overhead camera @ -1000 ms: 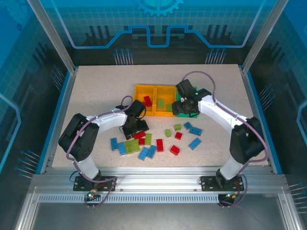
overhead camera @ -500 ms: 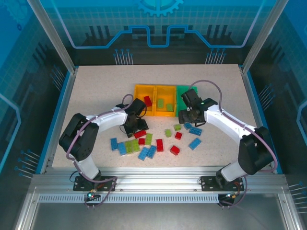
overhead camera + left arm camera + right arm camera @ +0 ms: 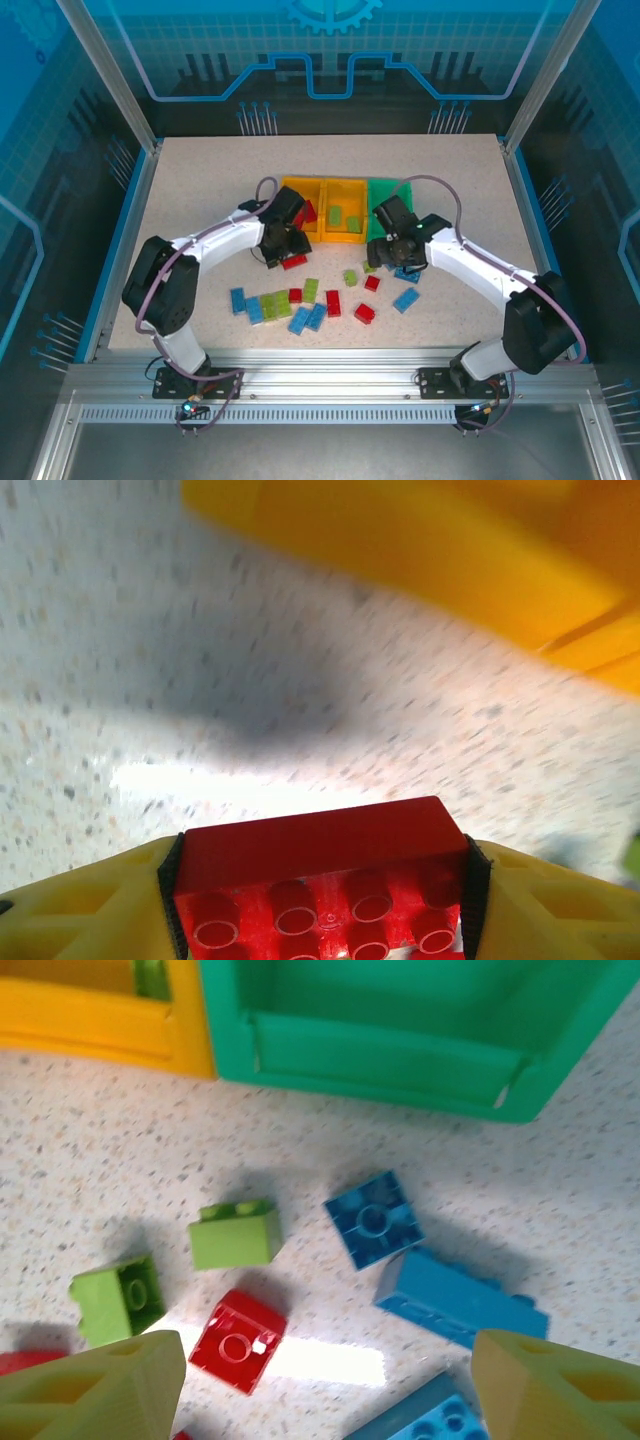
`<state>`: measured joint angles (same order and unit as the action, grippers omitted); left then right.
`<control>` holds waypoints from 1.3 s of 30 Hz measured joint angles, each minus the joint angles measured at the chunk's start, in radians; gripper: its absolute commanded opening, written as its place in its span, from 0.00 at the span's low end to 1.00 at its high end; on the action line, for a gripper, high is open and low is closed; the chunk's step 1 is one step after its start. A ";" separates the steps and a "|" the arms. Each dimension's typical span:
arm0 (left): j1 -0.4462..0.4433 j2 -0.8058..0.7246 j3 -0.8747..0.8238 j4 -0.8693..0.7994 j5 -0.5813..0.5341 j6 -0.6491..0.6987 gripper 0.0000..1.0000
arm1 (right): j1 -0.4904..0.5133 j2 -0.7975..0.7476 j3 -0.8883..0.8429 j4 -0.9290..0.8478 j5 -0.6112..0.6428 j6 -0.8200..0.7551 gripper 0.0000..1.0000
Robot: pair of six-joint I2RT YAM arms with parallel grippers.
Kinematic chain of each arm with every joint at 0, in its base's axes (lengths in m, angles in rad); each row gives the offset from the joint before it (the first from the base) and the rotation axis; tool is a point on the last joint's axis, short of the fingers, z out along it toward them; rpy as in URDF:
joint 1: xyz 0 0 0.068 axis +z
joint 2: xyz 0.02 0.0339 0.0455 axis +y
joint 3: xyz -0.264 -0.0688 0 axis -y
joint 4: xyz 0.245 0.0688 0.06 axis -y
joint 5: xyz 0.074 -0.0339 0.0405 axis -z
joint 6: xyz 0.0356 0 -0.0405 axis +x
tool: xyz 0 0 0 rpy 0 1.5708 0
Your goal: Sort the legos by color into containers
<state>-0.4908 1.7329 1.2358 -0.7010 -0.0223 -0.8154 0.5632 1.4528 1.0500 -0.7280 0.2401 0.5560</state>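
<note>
My left gripper is shut on a red lego, studs toward the camera. It hangs just short of the left orange container, where another red lego lies. From above, the left gripper is just in front of that bin. The right gripper stands open over loose legos: a red one, two light green ones and blue ones. Seen from above, the right gripper is in front of the green container. The middle orange container holds light green legos.
More legos lie scattered on the speckled table toward the near edge: blue, light green, red and another red. A blue one lies right of the group. Blue side rails border the table.
The left gripper closed on a red lego and carried it up toward the left orange bin. The right arm swung from over the green bin down to the loose legos in front of it.
</note>
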 measured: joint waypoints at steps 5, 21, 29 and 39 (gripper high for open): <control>0.064 0.010 0.153 -0.023 -0.016 0.062 0.65 | 0.054 0.002 -0.005 0.000 -0.024 0.066 0.75; 0.137 0.282 0.475 -0.031 -0.026 0.198 0.73 | 0.093 0.106 -0.071 0.048 -0.091 0.238 0.70; 0.134 0.286 0.485 -0.027 -0.024 0.194 0.99 | 0.092 0.158 -0.071 0.061 -0.103 0.265 0.68; 0.100 0.095 0.359 0.007 -0.031 0.196 0.99 | 0.081 0.230 -0.071 0.083 -0.111 0.265 0.55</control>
<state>-0.3904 1.8282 1.5944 -0.6937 -0.0532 -0.6189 0.6441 1.6833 0.9787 -0.6449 0.1295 0.8211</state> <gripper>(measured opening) 0.986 0.587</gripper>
